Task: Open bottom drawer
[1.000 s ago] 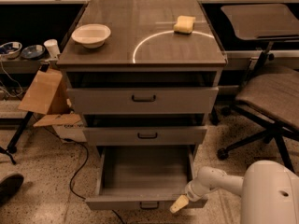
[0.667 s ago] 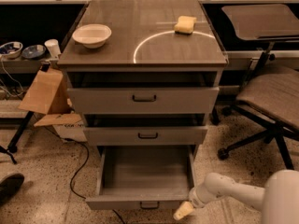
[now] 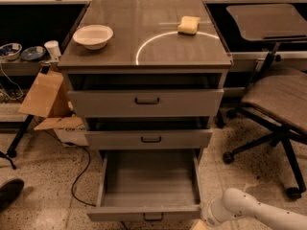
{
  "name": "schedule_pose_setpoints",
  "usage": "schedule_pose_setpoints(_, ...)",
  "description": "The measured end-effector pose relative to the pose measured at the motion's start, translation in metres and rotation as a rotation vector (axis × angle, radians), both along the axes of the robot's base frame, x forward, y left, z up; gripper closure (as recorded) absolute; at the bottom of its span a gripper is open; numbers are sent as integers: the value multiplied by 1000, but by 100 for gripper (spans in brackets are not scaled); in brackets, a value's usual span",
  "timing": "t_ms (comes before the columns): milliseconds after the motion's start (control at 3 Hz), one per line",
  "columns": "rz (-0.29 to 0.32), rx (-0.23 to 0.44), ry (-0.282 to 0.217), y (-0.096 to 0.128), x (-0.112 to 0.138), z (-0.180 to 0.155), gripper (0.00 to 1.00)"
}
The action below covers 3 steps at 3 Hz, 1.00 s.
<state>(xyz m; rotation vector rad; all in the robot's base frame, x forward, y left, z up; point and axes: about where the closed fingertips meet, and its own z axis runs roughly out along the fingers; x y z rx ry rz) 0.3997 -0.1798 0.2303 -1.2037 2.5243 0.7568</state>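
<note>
The bottom drawer (image 3: 149, 181) of the grey cabinet is pulled far out, showing a plain grey inside with nothing in it. Its short front panel (image 3: 115, 214) lies at the bottom edge of the camera view, with the small black bar handle (image 3: 153, 218) at its centre. My gripper (image 3: 198, 224) is at the drawer's front right corner, low beside the front panel and mostly cut off by the bottom edge. The white arm (image 3: 249, 209) reaches in from the lower right.
The top drawer (image 3: 146, 102) and middle drawer (image 3: 149, 139) stand slightly ajar above. A white bowl (image 3: 92, 35) and a yellow sponge (image 3: 188, 25) lie on the cabinet top. An office chair (image 3: 280, 102) stands to the right, a cardboard box (image 3: 45, 94) and a cable (image 3: 80, 178) to the left.
The arm has pulled back to the lower right and the gripper has sunk toward the bottom edge of the view. The bottom drawer is pulled out slightly further than before.
</note>
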Motion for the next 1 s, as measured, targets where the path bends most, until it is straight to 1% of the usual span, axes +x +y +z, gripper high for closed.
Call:
schedule_pose_setpoints(333, -21, 24, -26, -12, -7, 15, 0)
schedule_pose_setpoints(667, -67, 36, -69, -28, -3, 30, 0)
schedule_pose_setpoints(1000, -72, 37, -71, -30, -4, 31, 0)
